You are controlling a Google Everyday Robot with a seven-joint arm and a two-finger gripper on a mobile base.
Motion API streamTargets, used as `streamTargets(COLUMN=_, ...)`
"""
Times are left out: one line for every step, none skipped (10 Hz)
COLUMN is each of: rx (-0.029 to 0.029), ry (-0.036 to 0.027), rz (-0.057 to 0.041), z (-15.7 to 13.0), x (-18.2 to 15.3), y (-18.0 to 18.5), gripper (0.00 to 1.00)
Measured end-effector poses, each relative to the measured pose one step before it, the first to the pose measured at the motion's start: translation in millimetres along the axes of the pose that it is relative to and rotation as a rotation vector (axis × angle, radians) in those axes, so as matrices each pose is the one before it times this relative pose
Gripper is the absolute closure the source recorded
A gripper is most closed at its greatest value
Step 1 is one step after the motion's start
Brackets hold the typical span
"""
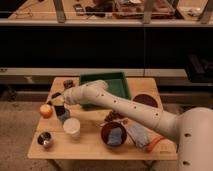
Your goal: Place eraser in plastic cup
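Reaching across the wooden table (90, 148) from the right, the white arm (125, 106) puts the gripper (57, 98) over the table's left end, just on the far side of the plastic cup (63, 114).

The gripper shows only as a dark shape at the arm's tip; it is closed, but whether it holds or touches anything cannot be told. The blue-grey plastic cup stands upright just beside an orange fruit (46, 110) on its left. A white cup (71, 127) is just nearer, and a metal cup (45, 140) sits at the near left corner. A green tray (116, 80) lies at the far middle behind the arm, and a dark red bowl (114, 135) is on the near side, right of the white cup.
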Motion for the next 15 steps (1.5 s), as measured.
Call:
streamTargets(rx=0.00523, ry=-0.00347, rz=-0.00421, z=1.65, x=-1.04, y=-0.45, gripper=1.00)
streamTargets(rx=0.00791, ry=-0.00586, rz=-0.00578, z=3.52, x=-4.36, y=-2.45, gripper=1.00)
streamTargets(rx=0.00006, ry=-0.00286, rz=-0.00486, z=1.84, x=-6.11, y=-0.35, gripper=1.00)
streamTargets(rx=-0.00255, ry=0.00340, rz=-0.00496, z=1.61, x=-5.65, y=1.03, gripper=1.00)
streamTargets(rx=-0.00132, ry=0.00443, rz=-0.00637, z=1.30, x=-2.27, y=0.96, gripper=1.00)
streamTargets(rx=0.00139, ry=0.00555, rz=-0.01124, z=2.12, x=-2.41, y=1.68, gripper=1.00)
streamTargets(rx=0.00045, ry=0.00318, rz=-0.00905, z=1.24, x=0.08, y=2.07, gripper=1.00)
streamTargets(rx=0.00119, ry=0.00127, rz=-0.00560, z=1.25, x=-0.08, y=1.75, gripper=1.00)
streamTargets(rx=0.00230, ry=0.00051, rz=-0.00797, z=1.83, x=0.09, y=1.98, gripper=1.00)
streamTargets(rx=-0.00024, ry=0.00018, rz=-0.00426, z=0.99, x=-0.33, y=2.05, gripper=1.00)
streamTargets(rx=-0.00181, ry=-0.00065, rz=-0.00241, z=0.07, x=-0.49, y=1.75, gripper=1.00)
streamTargets(rx=-0.00303, ry=-0.00203, rz=-0.00329, z=-0.23, x=-1.07, y=2.21, gripper=1.00)
streamTargets(rx=-0.00476, ry=-0.00323, rz=-0.00089, z=-1.19, x=-1.95, y=2.77, gripper=1.00)
streamTargets(rx=-0.00413, ry=-0.00269, rz=-0.00079, z=-1.13, x=-1.78, y=2.48, gripper=1.00)
streamTargets(rx=-0.00160, ry=-0.00026, rz=0.00074, z=-0.70, x=-0.67, y=1.10, gripper=1.00)
